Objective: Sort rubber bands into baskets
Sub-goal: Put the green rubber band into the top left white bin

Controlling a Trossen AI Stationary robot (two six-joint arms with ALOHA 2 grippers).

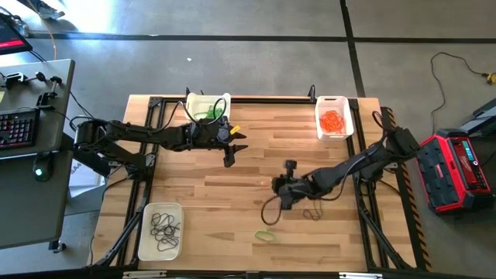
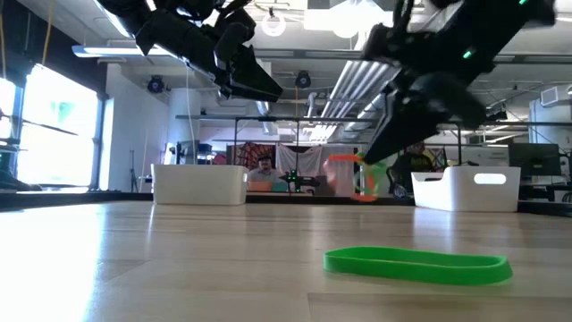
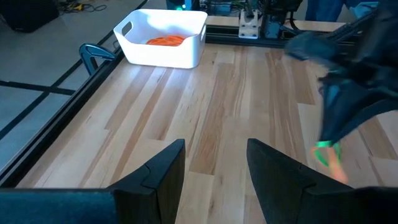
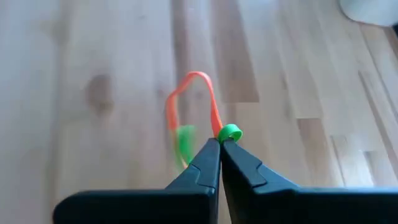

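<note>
Orange band (image 4: 198,93) w/ green band (image 4: 229,132) is pinched by right gripper (image 4: 220,144), frame centre; sorting is needed next. Left gripper (image 3: 214,165) is held released.

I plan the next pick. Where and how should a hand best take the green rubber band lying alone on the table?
The green rubber band lies flat on the bare wood as a long, narrow loop with nothing close around it. Probably best to come straight down from above and pinch across one long side near its middle, with one finger inside the loop and one outside.
</note>
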